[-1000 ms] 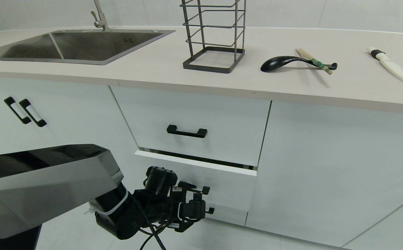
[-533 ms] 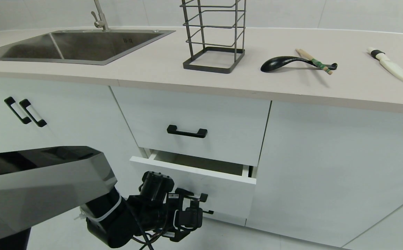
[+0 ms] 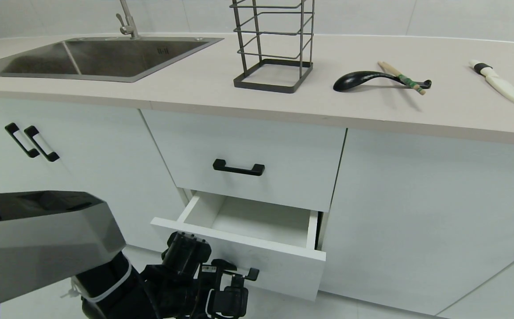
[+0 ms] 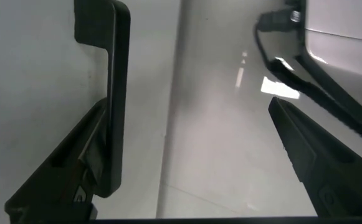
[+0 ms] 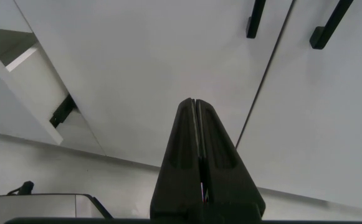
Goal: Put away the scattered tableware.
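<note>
The lower drawer [image 3: 257,221] stands part way open with its white inside bare, and we take it as our landmark. Our left gripper [image 3: 234,288] sits low against the drawer's front. In the left wrist view its jaws are spread wide around the drawer's black handle [image 4: 113,93], which lies against the inner face of one finger [image 4: 75,162], while the other finger is well apart from it. The jaws clamp nothing.

The tableware lies on the counter [image 3: 195,93], above the drawer and off to its right. The black ladle [image 3: 358,79] is nearest, with the wooden chopsticks [image 3: 400,77] crossing its handle, and the white knife [image 3: 498,84] is farthest. The ladle's long axis runs roughly along the counter's front edge, bowl toward the drawer.

Our right gripper [image 5: 196,106] hangs before the cabinet doors beside the drawer, jaws pressed together and empty. We judge the right arm better placed for the ladle.
</note>
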{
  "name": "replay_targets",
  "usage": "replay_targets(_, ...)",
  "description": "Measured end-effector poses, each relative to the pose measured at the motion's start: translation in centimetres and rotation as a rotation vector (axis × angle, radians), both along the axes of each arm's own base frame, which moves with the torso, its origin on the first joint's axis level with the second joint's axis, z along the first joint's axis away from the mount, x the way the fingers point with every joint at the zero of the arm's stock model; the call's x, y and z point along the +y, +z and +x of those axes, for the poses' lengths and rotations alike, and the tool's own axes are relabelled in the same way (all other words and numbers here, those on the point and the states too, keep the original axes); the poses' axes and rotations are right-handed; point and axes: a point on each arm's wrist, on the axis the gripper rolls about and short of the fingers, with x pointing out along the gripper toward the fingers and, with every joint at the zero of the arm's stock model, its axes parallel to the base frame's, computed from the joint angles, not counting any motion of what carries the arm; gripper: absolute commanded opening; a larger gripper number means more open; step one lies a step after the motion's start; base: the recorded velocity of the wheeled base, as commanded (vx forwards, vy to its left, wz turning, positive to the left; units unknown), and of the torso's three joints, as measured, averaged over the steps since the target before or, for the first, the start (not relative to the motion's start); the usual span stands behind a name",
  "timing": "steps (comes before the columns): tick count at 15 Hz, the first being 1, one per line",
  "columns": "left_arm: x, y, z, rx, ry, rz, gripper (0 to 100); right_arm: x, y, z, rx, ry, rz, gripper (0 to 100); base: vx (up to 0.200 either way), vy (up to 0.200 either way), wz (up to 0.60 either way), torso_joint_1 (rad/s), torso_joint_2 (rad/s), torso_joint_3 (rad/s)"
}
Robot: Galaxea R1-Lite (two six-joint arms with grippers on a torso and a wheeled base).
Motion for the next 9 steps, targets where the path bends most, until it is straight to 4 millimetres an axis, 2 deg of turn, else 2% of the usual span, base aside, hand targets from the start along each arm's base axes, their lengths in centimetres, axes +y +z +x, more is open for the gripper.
replay_targets(6, 0.8, 2.7, -3.1, -0.045, -0.028, -0.024, 100, 0.0, 0.0, 0.0, 0.0, 0.0, 0.0, 0, 0.0, 0.0, 0.0, 0.0, 0.0, 0.0)
replay_targets(9, 0.1, 4.6, -4.6, -0.096, -0.071, -0.061, 100, 0.0, 0.0, 0.0, 0.0, 0.0, 0.0, 0, 0.0, 0.0, 0.0, 0.0, 0.0, 0.0)
